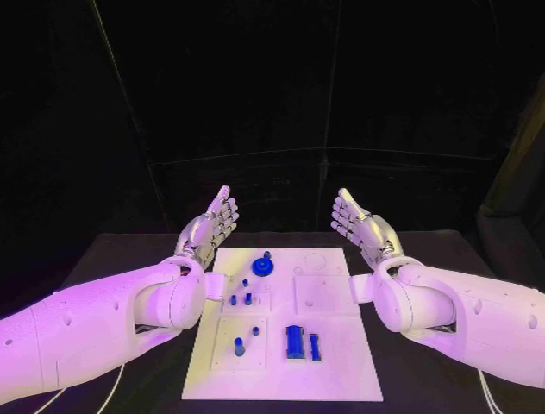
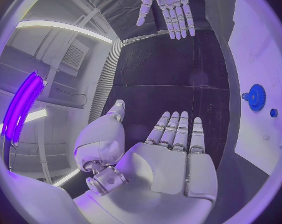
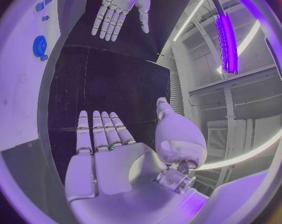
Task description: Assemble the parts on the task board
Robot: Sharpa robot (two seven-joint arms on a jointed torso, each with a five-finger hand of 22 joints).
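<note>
The white task board (image 1: pixel 328 358) lies in the middle of the black table. On it are a blue gear (image 1: pixel 263 266), small blue pegs (image 1: pixel 239 299), a blue pin (image 1: pixel 238 347) and a taller blue block (image 1: pixel 297 341). My left hand (image 1: pixel 210 226) is raised beside the board's far left corner, fingers straight and spread, holding nothing. My right hand (image 1: pixel 363 226) mirrors it beside the far right corner, also flat and empty. The left wrist view shows my left hand (image 2: pixel 172 154), the gear (image 2: pixel 257 97) and the right hand (image 2: pixel 167 7). The right wrist view shows my right hand (image 3: pixel 110 149), the gear (image 3: pixel 39 46) and the left hand (image 3: pixel 119 7).
The black table (image 1: pixel 136 250) stretches to either side of the board and beyond it. A dark curtain hangs behind the table. Both white forearms flank the board's long sides.
</note>
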